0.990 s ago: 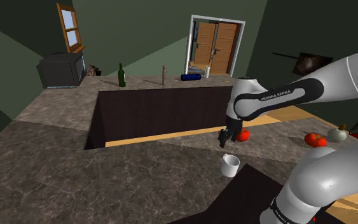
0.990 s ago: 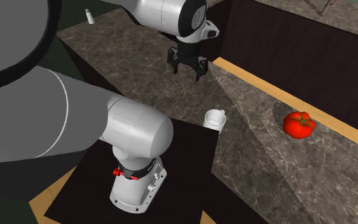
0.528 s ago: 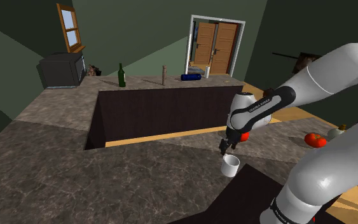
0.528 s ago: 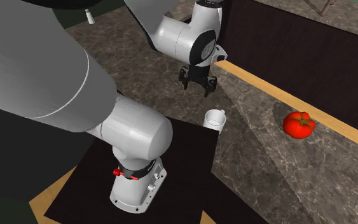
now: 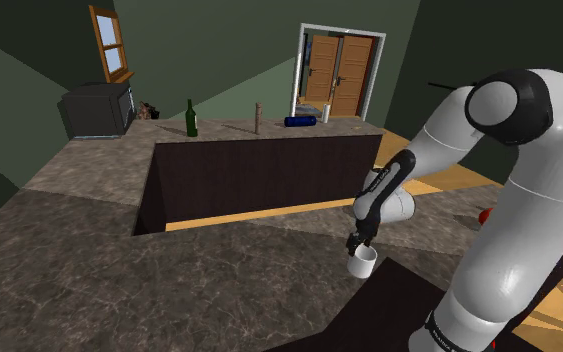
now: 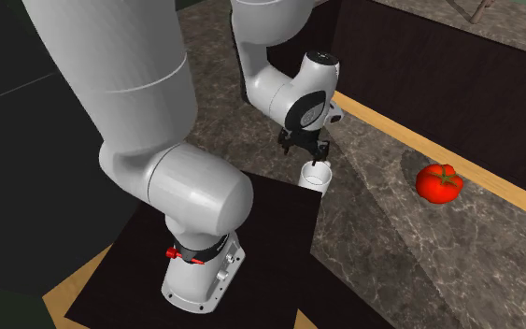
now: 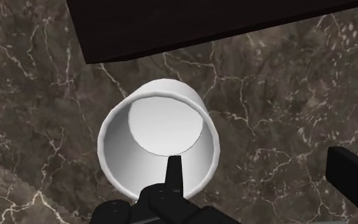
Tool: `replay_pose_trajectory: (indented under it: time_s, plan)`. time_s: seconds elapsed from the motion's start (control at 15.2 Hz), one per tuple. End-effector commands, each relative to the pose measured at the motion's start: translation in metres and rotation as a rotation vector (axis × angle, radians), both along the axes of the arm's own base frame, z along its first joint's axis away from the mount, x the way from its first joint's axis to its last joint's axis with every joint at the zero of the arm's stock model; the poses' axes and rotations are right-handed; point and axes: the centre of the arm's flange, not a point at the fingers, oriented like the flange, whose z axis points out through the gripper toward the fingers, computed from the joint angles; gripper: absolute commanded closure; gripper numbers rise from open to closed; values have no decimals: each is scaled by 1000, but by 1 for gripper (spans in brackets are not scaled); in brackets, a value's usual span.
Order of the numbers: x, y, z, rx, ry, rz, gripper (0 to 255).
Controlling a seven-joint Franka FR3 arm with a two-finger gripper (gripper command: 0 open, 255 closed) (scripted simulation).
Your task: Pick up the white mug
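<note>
Closest in, my gripper [image 7: 255, 159] is spread wide and clasping nothing. One black finger [image 7: 174, 172] hangs over the mouth of the white mug [image 7: 161, 137], the other stands well out past its wall, above bare counter [image 7: 44, 95]. So one side of the rim lies between my fingers, and I can't tell whether either finger touches it.

The mug stands upright, mouth up, on the dark marbled counter, just beside the edge of my black stand [image 6: 279, 215]. In the second exterior view the gripper [image 6: 305, 150] points straight down right over the mug [image 6: 317, 175]. In the shoulder view the gripper [image 5: 357, 243] meets the mug's [image 5: 364, 262] top.

My read: the approach is about done and the grasp is not yet made. Next I need to drop a touch lower, so the inner finger is properly inside, then close on the wall and lift straight up. The gap is wide, so the closing outer finger could nudge the mug sideways.

Further out, a red tomato [image 6: 438, 182] lies well apart on the counter. Far back stand a green bottle [image 5: 191, 118] and a doorway [image 5: 337, 72].
</note>
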Motion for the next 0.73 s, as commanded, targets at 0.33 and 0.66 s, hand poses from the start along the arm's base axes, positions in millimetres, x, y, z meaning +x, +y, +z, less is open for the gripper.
replay_pose_trajectory:
  time_s: [0.33,0.66]
  plan:
    - [0,-16,-54,-6,0,-2,0]
    - [0,-16,-73,-6,0,-2,0]
